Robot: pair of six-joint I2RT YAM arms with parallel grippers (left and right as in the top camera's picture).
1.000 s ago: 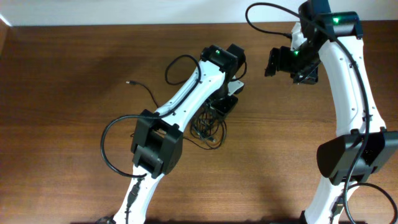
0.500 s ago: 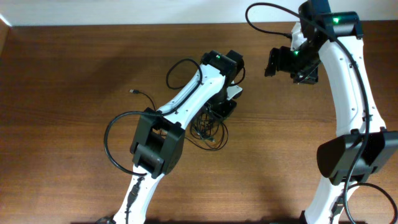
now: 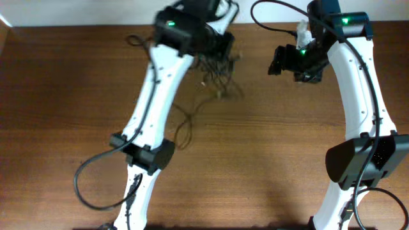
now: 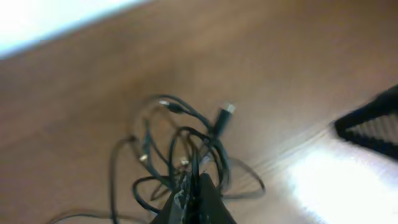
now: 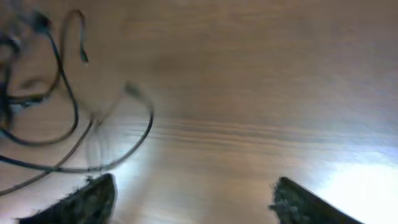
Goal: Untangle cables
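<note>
The cables [image 3: 214,67] are a clump of thin black cords, lifted high near the table's far edge. My left gripper [image 3: 214,46] is shut on the clump; in the left wrist view the cables [image 4: 186,155] hang in loops from the closed jaws [image 4: 196,196], with a small plug [image 4: 227,110] showing. A loose strand trails down to the table [image 3: 185,124]. My right gripper [image 3: 284,61] is open and empty, to the right of the clump. In the right wrist view its fingers [image 5: 189,199] are wide apart, with blurred cable loops [image 5: 62,118] at the left.
The wooden table [image 3: 268,147] fills the scene. A white wall strip [image 3: 77,13] lies behind its far edge. Thicker black robot cables loop by the left arm's base [image 3: 86,185] and above the right arm [image 3: 275,9].
My left arm has swung up and back toward the far edge, lifting the cable clump off the table's middle. The right gripper has barely moved.
</note>
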